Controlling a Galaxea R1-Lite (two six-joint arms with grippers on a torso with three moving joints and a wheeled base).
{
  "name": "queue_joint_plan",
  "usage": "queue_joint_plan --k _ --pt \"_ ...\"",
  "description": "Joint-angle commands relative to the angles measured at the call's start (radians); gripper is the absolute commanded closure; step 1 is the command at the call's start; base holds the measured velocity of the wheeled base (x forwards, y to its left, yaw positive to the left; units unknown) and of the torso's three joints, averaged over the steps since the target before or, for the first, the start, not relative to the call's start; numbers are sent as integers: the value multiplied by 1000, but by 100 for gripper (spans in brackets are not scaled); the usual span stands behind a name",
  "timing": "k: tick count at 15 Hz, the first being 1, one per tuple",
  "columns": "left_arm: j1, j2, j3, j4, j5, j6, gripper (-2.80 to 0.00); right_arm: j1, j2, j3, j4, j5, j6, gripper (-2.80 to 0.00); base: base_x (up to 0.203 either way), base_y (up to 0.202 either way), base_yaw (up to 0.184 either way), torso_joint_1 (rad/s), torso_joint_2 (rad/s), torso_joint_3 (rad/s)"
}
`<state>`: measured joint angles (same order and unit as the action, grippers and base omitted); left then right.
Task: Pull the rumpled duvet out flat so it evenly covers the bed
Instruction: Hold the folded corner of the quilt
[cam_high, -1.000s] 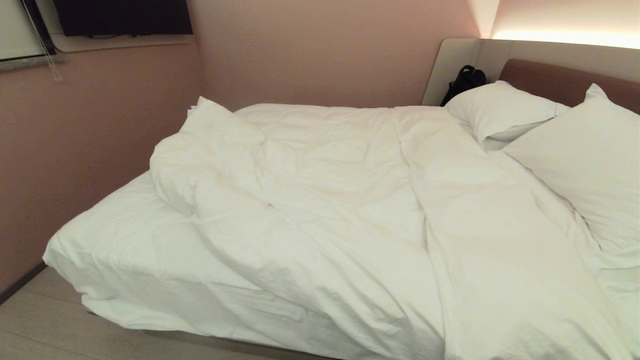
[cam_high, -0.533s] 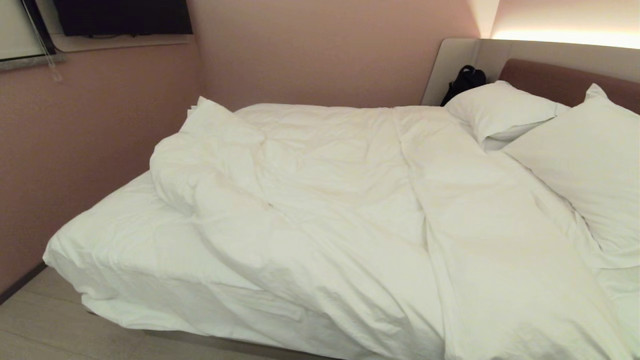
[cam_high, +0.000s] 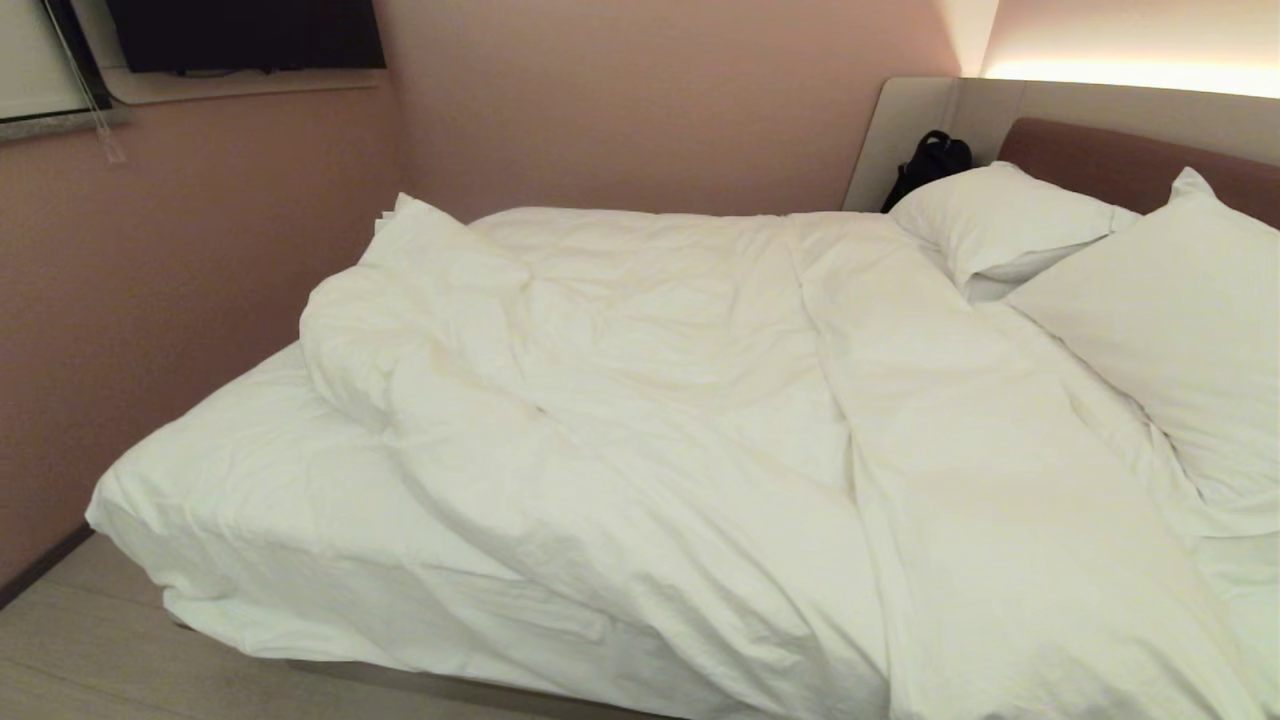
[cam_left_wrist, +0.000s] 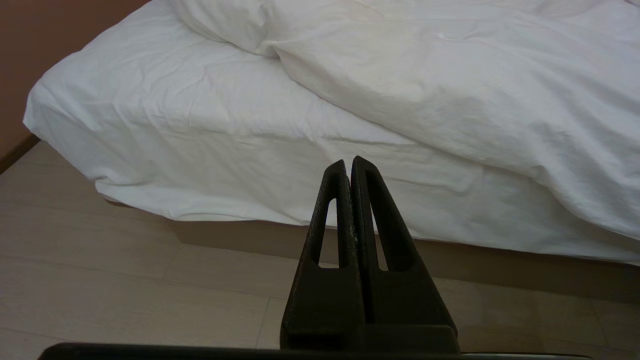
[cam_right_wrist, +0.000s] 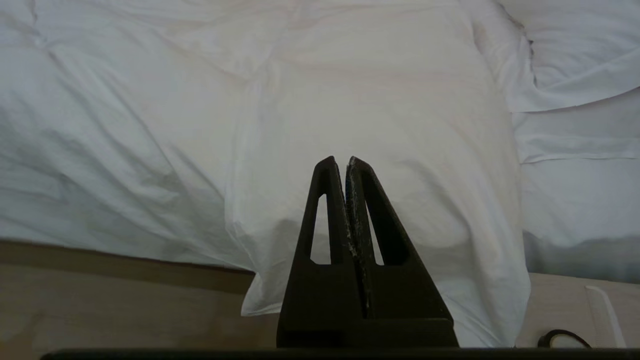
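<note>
The duvet (cam_high: 700, 420) lies bunched on the bed (cam_high: 250, 500) (pillows (cam_high: 1000, 225) at right).

Bed (cam_high: 250, 520) on pale floor (cam_high: 80, 640), bearing rumpled duvet (cam_high: 680, 420) mid-mattress and two pillows (cam_high: 1000, 220) by its headboard (cam_high: 1120, 160).

Neither arm shows in the head view. Left gripper (cam_left_wrist: 349, 161) seen only from its wrist camera: both black fingers pressed together, tips touching, nothing between them, pointing to 12 o'clock in that frame. Right gripper (cam_right_wrist: 341, 161) likewise only in its wrist view: fingers closed tip to tip, empty, pointing to 12 o'clock, pale scuffing along the inner seam of the fingers (cam_right_wrist: 372, 225).
</note>
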<state>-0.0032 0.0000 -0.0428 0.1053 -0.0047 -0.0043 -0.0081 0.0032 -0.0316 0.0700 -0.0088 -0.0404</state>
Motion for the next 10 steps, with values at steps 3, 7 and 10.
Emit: queue_joint_plan --k 3,7,10 --pt "0 0 0 1 0 0 0 0 -2 8 1 7 -8 0 0 0 0 0 0 0" --pt "0 0 0 1 0 1 0 0 -2 17 -32 6 7 0 0 0 0 0 0 0" --pt "0 0 0 2 0 0 0 0 -2 19 -39 6 10 0 0 0 0 0 0 0"
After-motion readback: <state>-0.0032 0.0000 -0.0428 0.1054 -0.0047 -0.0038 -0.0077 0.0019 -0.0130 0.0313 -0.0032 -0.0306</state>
